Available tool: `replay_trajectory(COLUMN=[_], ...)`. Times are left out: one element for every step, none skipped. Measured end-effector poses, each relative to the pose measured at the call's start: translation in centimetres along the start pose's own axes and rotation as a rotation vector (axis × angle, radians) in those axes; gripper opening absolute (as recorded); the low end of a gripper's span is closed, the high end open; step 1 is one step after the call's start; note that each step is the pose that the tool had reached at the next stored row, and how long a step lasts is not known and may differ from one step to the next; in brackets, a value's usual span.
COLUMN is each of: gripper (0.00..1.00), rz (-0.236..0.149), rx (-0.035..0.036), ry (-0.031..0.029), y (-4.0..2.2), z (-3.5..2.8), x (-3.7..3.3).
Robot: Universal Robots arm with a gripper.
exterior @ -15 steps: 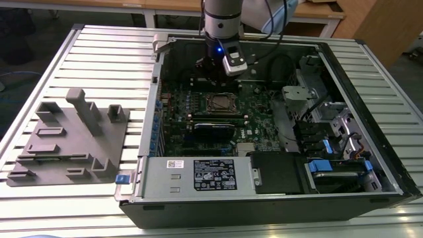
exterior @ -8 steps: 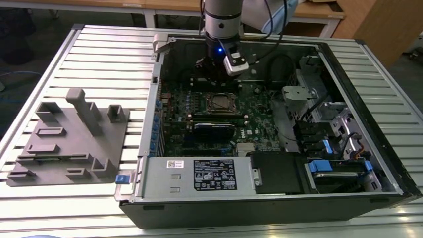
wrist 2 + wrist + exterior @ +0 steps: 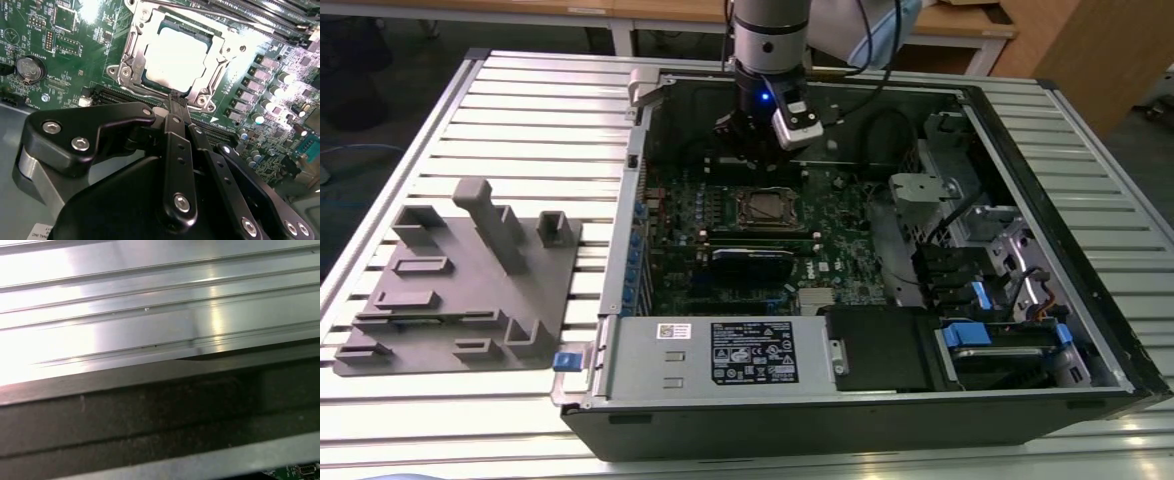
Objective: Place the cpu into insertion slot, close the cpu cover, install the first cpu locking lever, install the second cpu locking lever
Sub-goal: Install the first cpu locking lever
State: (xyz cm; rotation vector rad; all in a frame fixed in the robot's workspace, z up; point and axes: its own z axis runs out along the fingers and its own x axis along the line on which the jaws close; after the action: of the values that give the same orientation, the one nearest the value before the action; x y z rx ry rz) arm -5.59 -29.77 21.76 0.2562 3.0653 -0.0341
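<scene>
Right | cpu (image 3: 177, 52) sat in insertion slot (image 3: 150, 81), cpu cover (image 3: 131, 56) down over it | hand (image 3: 174, 96) clenched, tips at cover's edge | locking step judged in hand: called for steady, square downward press, clear of board (image 3: 65, 65) parts

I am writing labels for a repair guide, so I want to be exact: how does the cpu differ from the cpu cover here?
The cpu is a solid plate with a plain bright face; the cpu cover is a frame with a square cut-out. The cpu cover is wider and lies around the cpu, which shows through the cut-out. Both are square, silvery and lie flat.
</scene>
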Motion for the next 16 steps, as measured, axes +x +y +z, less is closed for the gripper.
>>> replay_trajectory(gripper=[0.11, 0.11, 0.11, 0.11, 0.11, 0.11, 0.11, 0.11, 0.11, 0.11, 0.11, 0.11, 0.11, 0.11, 0.11, 0.11], rz=[0.0, 0.0, 0.0, 0.0, 0.0, 0.0, 0.0, 0.0, 0.0, 0.0, 0.0, 0.0, 0.0, 0.0, 0.0, 0.0], rx=[0.0001, 0.0003, 0.0003, 0.0002, 0.0002, 0.0002, 0.0001, 0.0001, 0.0001, 0.0001, 0.0001, 0.0002, 0.0002, 0.0002, 0.0002, 0.0002], ry=[0.0001, 0.0002, 0.0002, 0.0001, 0.0001, 0.0002, 0.0001, 0.0001, 0.0001, 0.0001, 0.0001, 0.0001, 0.0001, 0.0001, 0.0001, 0.0001], y=[0.0, 0.0, 0.02, 0.05, 0.08, 0.1, 0.11, 0.11, 0.11, 0.12, 0.11, 0.1, 0.06, 0.01, -0.04, -0.08], z=[0.0, -0.01, 0.0, 0.01, 0.02, 0.03, 0.04, 0.04, 0.04, 0.04, 0.04, 0.04, 0.04, 0.04, 0.04, 0.05], x=[0.0, -0.05, -0.14, -0.28, -0.46, -0.61, -0.67, -0.68, -0.69, -0.71, -0.71, -0.72, -0.72, -0.73, -0.73, -0.74])
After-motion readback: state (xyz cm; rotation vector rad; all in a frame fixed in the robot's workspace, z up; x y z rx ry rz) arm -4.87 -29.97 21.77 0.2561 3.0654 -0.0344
